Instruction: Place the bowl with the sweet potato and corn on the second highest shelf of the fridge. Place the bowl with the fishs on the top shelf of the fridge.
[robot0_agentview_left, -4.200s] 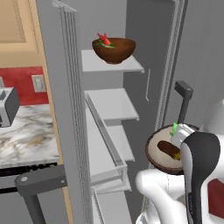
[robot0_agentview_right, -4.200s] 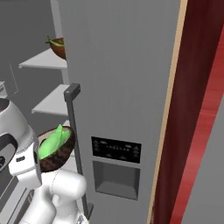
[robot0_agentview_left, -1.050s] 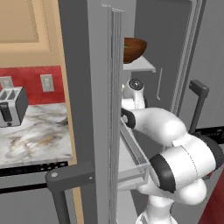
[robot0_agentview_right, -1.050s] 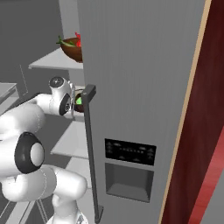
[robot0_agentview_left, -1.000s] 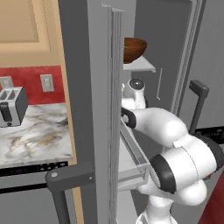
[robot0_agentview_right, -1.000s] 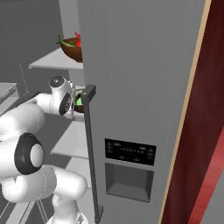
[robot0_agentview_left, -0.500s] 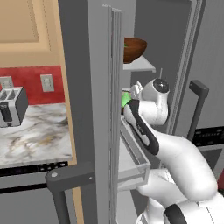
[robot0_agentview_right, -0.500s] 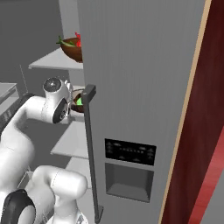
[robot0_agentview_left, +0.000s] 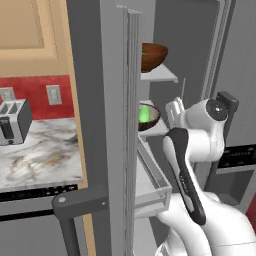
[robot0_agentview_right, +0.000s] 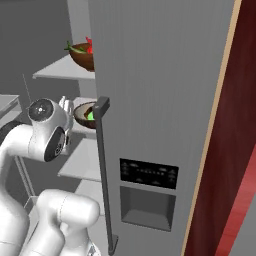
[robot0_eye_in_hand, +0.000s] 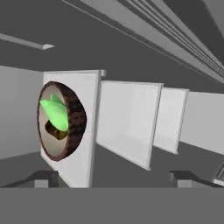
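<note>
The small dark brown bowl (robot0_agentview_left: 149, 116) stands upright on the fridge's second highest shelf (robot0_agentview_left: 156, 131), holding the lime-green corn (robot0_agentview_left: 144, 113). In the hand view this bowl (robot0_eye_in_hand: 62, 120) appears rolled sideways, with the corn (robot0_eye_in_hand: 55, 113) above the sweet potato (robot0_eye_in_hand: 55, 131). My gripper (robot0_eye_in_hand: 113, 178) is open and empty, drawn back from the bowl; it is also seen just right of the shelf (robot0_agentview_left: 175, 107). The wide reddish-brown bowl (robot0_agentview_right: 82, 55) with the red fish (robot0_agentview_right: 89, 45) and the green fish (robot0_agentview_right: 75, 48) rests on the top shelf (robot0_agentview_right: 59, 70).
The thick grey fridge door (robot0_agentview_left: 102, 125) stands open close on my left, its handle (robot0_agentview_left: 80, 202) low down. A clear bin (robot0_agentview_left: 156, 186) juts out from the inside of this door, beside the shelves. The other door (robot0_agentview_right: 160, 100) with bar handle (robot0_agentview_right: 102, 170) closes off the right. A toaster (robot0_agentview_left: 12, 120) sits on the marble counter (robot0_agentview_left: 40, 157).
The gripper has let go of the small bowl, which now stands on the second highest shelf. The hand has pulled back out of the fridge, and the arm has folded upward.
</note>
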